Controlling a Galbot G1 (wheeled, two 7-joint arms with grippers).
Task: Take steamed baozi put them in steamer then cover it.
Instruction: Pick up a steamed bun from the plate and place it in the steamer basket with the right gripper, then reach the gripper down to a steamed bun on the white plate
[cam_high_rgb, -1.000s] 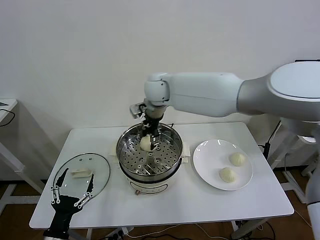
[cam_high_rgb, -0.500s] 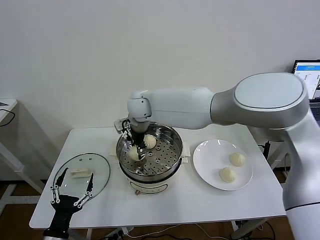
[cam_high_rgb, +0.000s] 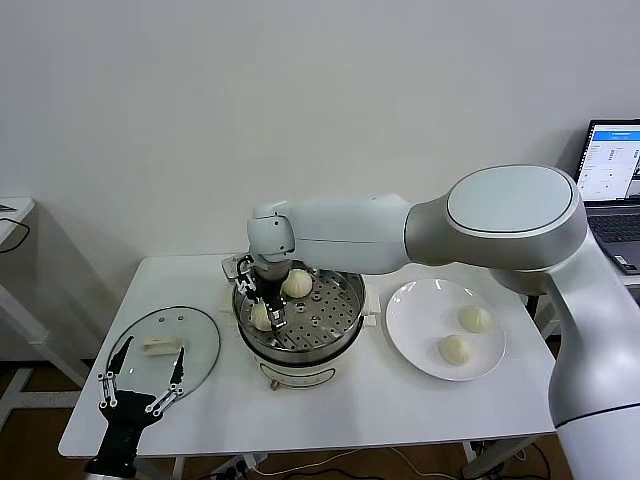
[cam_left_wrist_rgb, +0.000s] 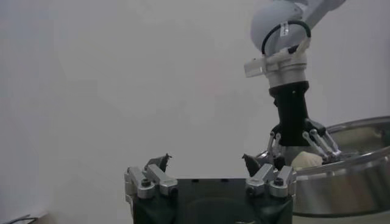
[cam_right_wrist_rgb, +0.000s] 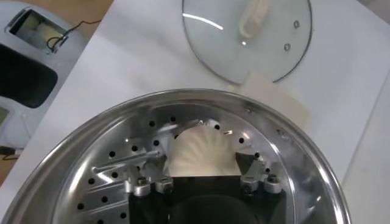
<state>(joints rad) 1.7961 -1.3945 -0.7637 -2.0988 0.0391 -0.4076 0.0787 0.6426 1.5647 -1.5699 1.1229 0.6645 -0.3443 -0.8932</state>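
Note:
The steamer (cam_high_rgb: 325, 345) stands mid-table, its perforated tray showing. My right gripper (cam_high_rgb: 263, 307) reaches into its left side, fingers open around a baozi (cam_high_rgb: 259, 318) that sits low on the tray. In the right wrist view this baozi (cam_right_wrist_rgb: 201, 143) fills the space between the fingers (cam_right_wrist_rgb: 247, 161) of the right gripper (cam_right_wrist_rgb: 198, 159). A second baozi (cam_high_rgb: 297, 283) lies at the tray's back. Two more baozi (cam_high_rgb: 476, 318) (cam_high_rgb: 455, 349) are on the white plate (cam_high_rgb: 415, 310). The cover (cam_high_rgb: 200, 345) lies flat at the table's left. My left gripper (cam_high_rgb: 141, 392) is open and empty over its near edge.
The left wrist view shows the left gripper (cam_left_wrist_rgb: 206, 159) open, with the right gripper (cam_left_wrist_rgb: 300, 143) and the steamer (cam_left_wrist_rgb: 347, 182) farther off. A laptop (cam_high_rgb: 612, 180) stands at the far right. The right arm (cam_high_rgb: 400, 232) spans the table's back above the steamer.
My right gripper has moved from the back middle of the tray to its left side and lower, with the baozi between its fingers. The left arm has not moved.

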